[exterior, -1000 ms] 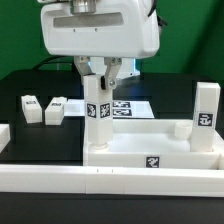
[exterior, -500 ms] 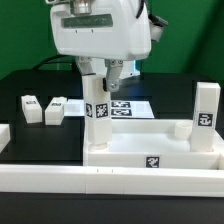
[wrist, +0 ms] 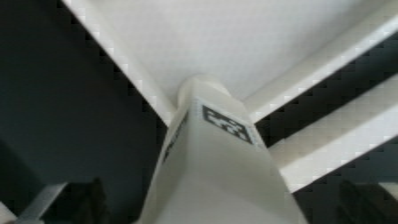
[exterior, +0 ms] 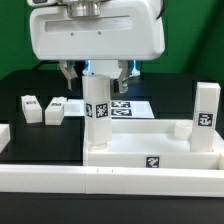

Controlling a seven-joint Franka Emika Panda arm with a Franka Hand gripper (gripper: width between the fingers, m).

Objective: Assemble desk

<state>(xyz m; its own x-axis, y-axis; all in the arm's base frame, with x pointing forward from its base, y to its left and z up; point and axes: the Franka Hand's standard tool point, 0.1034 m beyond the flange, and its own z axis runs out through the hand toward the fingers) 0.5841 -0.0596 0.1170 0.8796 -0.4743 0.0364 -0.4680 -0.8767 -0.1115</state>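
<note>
The tabletop (exterior: 150, 158) lies on the black counter (exterior: 30, 85) with its raised rim facing up. It sits right behind the front rail (exterior: 100, 185), which probably braces it against pushes toward the rail.

Two legs stand upright in it. The near leg (exterior: 98, 112) is at the corner on the exterior view's left, and the far leg (exterior: 206, 115) is at the corner on the exterior view's right. A loose leg (exterior: 31, 107) and a second loose leg (exterior: 56, 108) lie side by side on the counter, off to the exterior view's left and well apart from the tabletop, where they wait their turn. The marker board (exterior: 128, 108) lies flat behind the near leg.

The gripper (exterior: 95, 76) hangs directly above the near leg. Its fingers (exterior: 69, 73) are spread to either side of the leg's top, with a gap showing on each side, so they pinch nothing. The wrist view looks down the length of this leg (wrist: 214, 160), with its tag facing the camera, so the hand is centred on the leg's axis.

That alignment would suit a fresh grip for another twist, or a straight lift away. Whether the leg is fully seated in its corner cannot be told. A sideways brush from either finger could tilt it if it is still loose.
</note>
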